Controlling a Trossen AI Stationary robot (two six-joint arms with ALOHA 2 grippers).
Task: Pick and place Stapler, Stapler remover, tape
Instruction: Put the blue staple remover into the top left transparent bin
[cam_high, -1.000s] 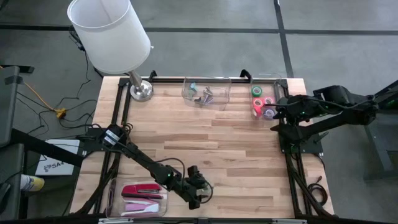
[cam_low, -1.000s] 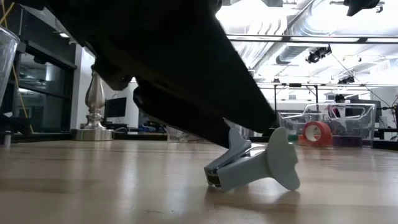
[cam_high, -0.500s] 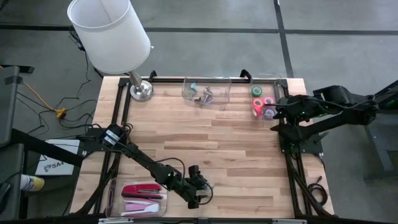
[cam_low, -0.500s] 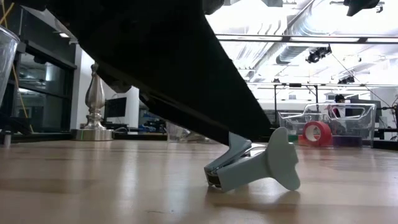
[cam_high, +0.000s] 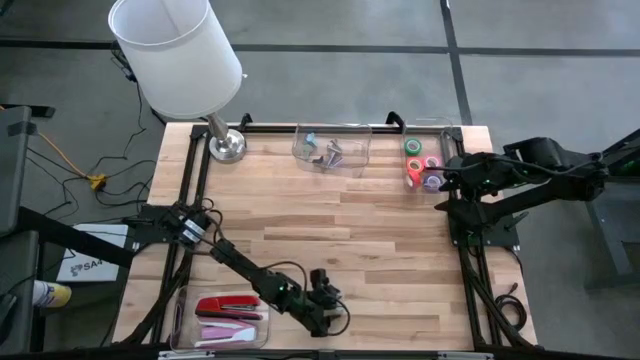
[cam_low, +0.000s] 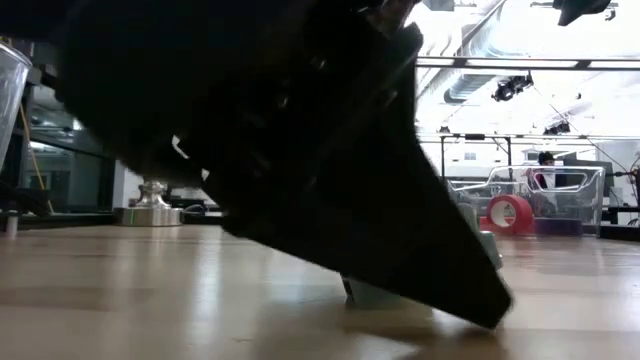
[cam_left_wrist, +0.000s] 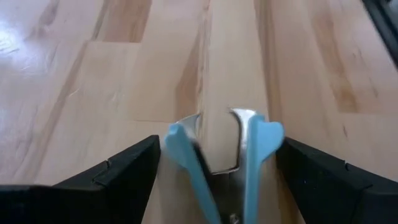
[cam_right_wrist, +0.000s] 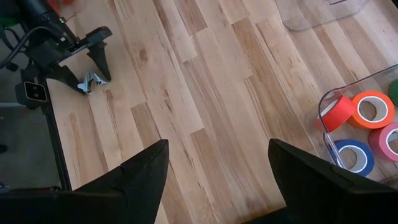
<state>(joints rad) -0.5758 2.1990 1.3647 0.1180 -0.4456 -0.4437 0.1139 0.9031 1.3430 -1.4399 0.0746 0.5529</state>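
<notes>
L gripper sits low at near edge of the tabletop, fingers spread wide, straddling the stapler remover; pads each side of it, not yet clamped, contact unclear. Remover lies on bare wood near the near edge, just right of the stapler bin.

Handling, my read: remover looks light, stiff, blue plastic wings over metal claws. Prob springy, so a squeeze across the wings will close it some. Smooth plastic may slip or pivot. Best hold is across the two wing grips, mid-length, not on the thin claw tips.

R gripper hangs over the far-right corner by the tape bin, fingers apart, holding nothing.

Bins:
- Near-left clear bin: red stapler plus a pale pink one under it.
- Far-edge middle bin: a few small silvery/blue pieces, likely removers, too small to be sure.
- Far-right bin: tape rolls, orange, pink, blue, green.

Lamp at far-left corner.
</notes>
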